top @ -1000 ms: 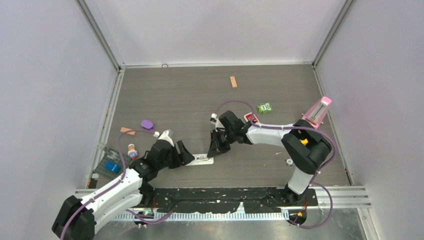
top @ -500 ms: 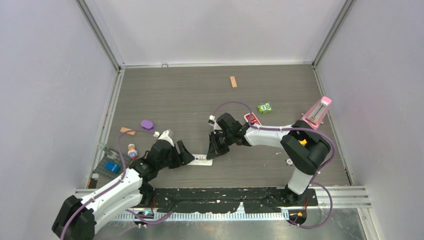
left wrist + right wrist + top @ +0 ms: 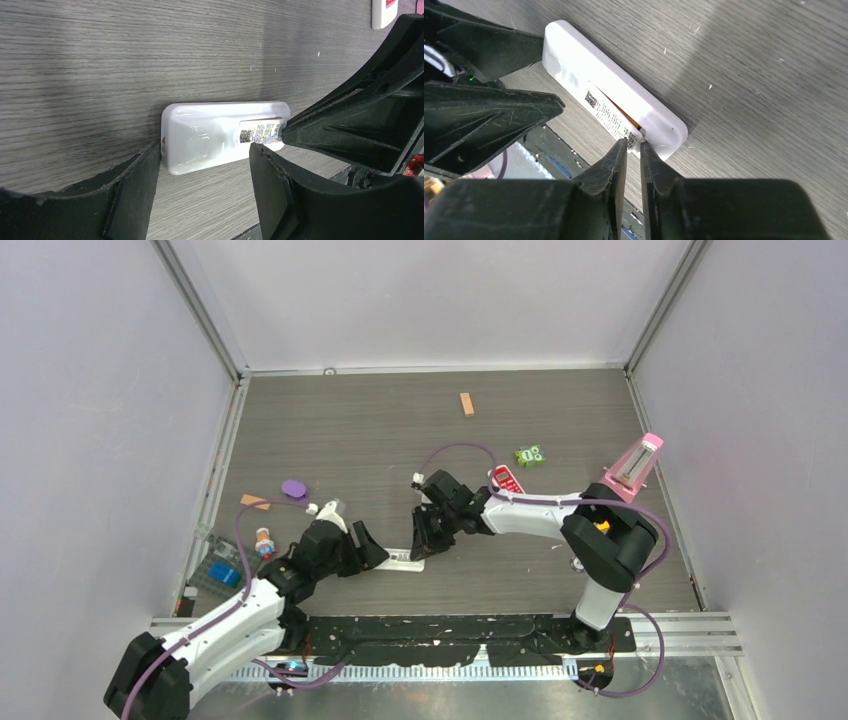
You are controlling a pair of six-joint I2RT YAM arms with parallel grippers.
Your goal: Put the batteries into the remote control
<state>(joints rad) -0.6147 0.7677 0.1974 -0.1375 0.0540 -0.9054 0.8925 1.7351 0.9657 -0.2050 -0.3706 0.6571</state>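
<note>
The white remote control [image 3: 405, 558] lies back up on the table between my two grippers. My left gripper [image 3: 382, 556] is open, its jaws wide apart at the remote's left end [image 3: 200, 132]; the left fingertip [image 3: 150, 165] is at the remote's corner. My right gripper [image 3: 425, 540] is nearly closed on the raised edge of the labelled battery cover [image 3: 606, 112] at the remote's other end [image 3: 574, 60]. A thin orange strip [image 3: 636, 126] shows under the lifted cover. The cover's label also shows in the left wrist view [image 3: 260, 132]. No loose battery can be told for certain.
A red-faced remote [image 3: 505, 479], a green block [image 3: 529, 455], a tan wooden block [image 3: 466, 404] and a pink object [image 3: 637, 462] lie behind and right. A purple disc [image 3: 293, 488], a small orange-and-blue item [image 3: 264, 539] and a blue-filled tray [image 3: 222, 573] sit at left.
My right gripper has shifted a little left and down onto the remote's right end. The remote is in about the same place. The left arm has barely moved.
</note>
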